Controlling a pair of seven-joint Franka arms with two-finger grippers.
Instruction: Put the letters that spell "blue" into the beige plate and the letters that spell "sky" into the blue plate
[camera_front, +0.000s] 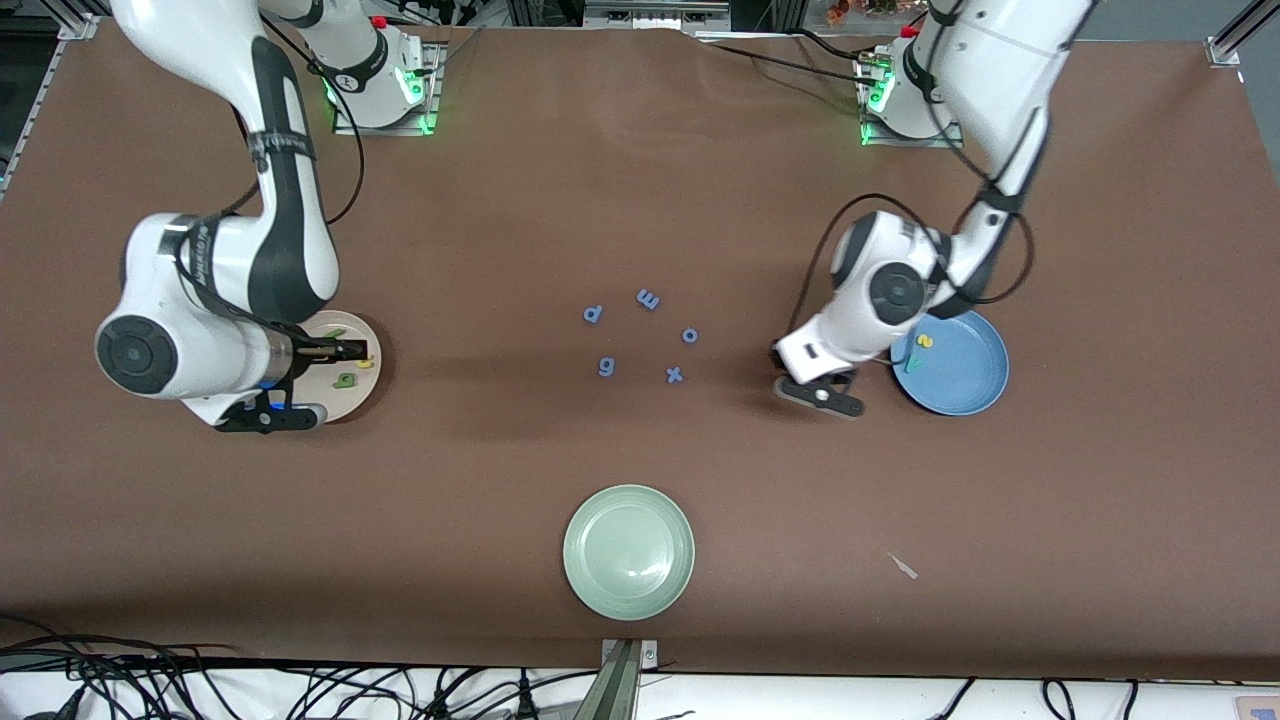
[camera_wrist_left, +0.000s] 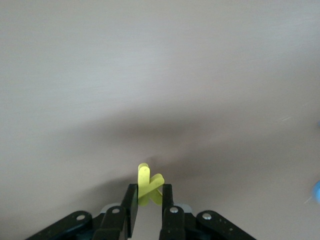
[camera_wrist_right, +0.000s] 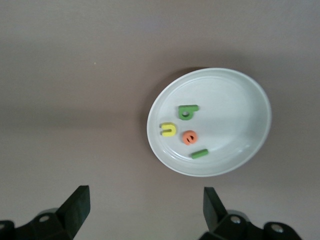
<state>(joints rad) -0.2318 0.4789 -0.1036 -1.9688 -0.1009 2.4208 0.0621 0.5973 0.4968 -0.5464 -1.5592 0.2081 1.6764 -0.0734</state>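
gripping yellow k (camera_wrist_left: 149, 182) upright between narrow fingers, left pincer (camera_front: 812, 383) moves above desk (camera_front: 640, 180) beside blue plate (camera_front: 965, 385), which holds s, y. right pincer (camera_wrist_right: 145, 207) spread wide, empty, over beige plate (camera_wrist_right: 240, 90); b, l, u, e delivered.

Robotics lab bench, two white robot arms (camera_front: 250, 250) bolted on metal base plates (camera_front: 385, 110) at twelve o'clock, brown mat-covered table (camera_front: 640, 200), aluminium framing (camera_front: 620, 675) at six o'clock, black cables (camera_front: 200, 690) tangled along the seven o'clock edge
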